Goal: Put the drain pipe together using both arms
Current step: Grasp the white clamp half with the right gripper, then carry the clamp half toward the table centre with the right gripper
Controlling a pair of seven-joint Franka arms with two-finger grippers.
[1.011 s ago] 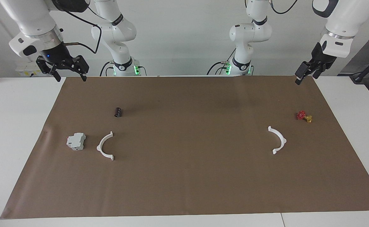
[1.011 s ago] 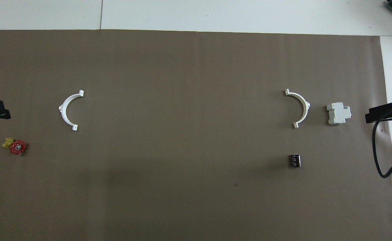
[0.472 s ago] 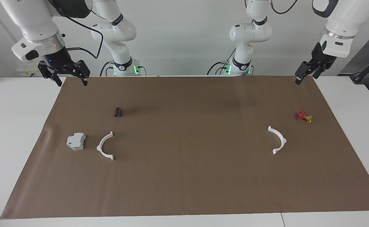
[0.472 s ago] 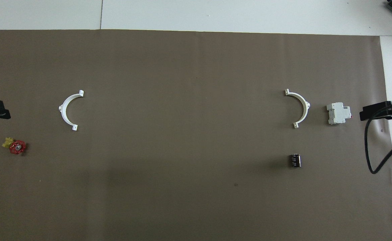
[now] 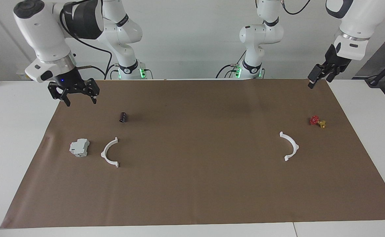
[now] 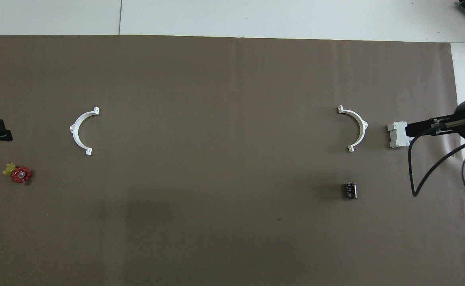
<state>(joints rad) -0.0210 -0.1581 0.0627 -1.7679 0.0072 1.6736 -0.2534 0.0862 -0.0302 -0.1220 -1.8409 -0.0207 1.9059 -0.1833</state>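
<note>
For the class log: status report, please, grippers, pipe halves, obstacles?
Right gripper open, aloft over the mat's edge; left gripper waits. Half-rings apart, untouched. Grey block beside one.

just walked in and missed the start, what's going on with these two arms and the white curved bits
Nothing is held yet. The two white half-rings lie far apart on the brown mat: one beside a grey-white block and a small black cylinder, the other beside a red and yellow valve. The right gripper, fingers open, hangs over the mat's edge at its own end. The left gripper waits over its corner.
</note>
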